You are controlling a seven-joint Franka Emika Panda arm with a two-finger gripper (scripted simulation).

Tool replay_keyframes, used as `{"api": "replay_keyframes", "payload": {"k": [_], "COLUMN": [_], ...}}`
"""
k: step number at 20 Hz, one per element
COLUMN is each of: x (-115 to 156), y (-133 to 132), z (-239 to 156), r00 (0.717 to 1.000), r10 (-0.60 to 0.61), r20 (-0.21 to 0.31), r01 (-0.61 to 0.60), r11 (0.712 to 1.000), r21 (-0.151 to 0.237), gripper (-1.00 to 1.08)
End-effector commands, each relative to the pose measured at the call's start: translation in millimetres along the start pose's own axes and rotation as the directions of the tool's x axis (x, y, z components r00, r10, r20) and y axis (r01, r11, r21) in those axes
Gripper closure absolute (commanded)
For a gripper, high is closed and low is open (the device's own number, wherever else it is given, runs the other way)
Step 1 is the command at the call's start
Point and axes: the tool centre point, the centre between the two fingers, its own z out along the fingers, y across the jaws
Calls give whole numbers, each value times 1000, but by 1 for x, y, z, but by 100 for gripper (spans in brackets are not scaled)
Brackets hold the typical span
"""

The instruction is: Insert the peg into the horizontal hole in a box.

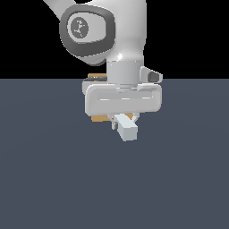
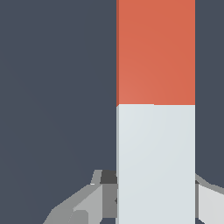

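My gripper (image 1: 124, 120) hangs just above the floor, shut on the peg (image 1: 126, 128). In the exterior view only the peg's pale grey-white end shows, sticking out from under the hand towards the camera. In the wrist view the peg (image 2: 155, 109) runs from the top to the bottom of the frame, with its orange-red part beyond the pale part and my gripper (image 2: 155, 205) clamping the pale part, one of its fingers (image 2: 89, 201) on each side. The tan box (image 1: 99, 118) stands right behind the hand and is mostly covered by it, showing only slivers. The horizontal hole is hidden.
The dark blue-grey floor (image 1: 53, 179) spreads all around the hand. The white arm's wrist and a large joint (image 1: 87, 29) rise above the gripper and cover the box's upper part.
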Motion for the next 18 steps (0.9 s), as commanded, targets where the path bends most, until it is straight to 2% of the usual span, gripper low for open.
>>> {"api": "replay_keyframes", "payload": {"k": [1,8,18], "x": [21,51,52], "y": [5,14,17], "z": [-6,-12,-13], "r00": [1000,1000,1000], "r10": [1,0,-1], "r20": [1,1,1], "r01": [-1,0,1], "r11": [1000,1000,1000], "r21": [-2,-2,-3], "gripper": [108,108,108]}}
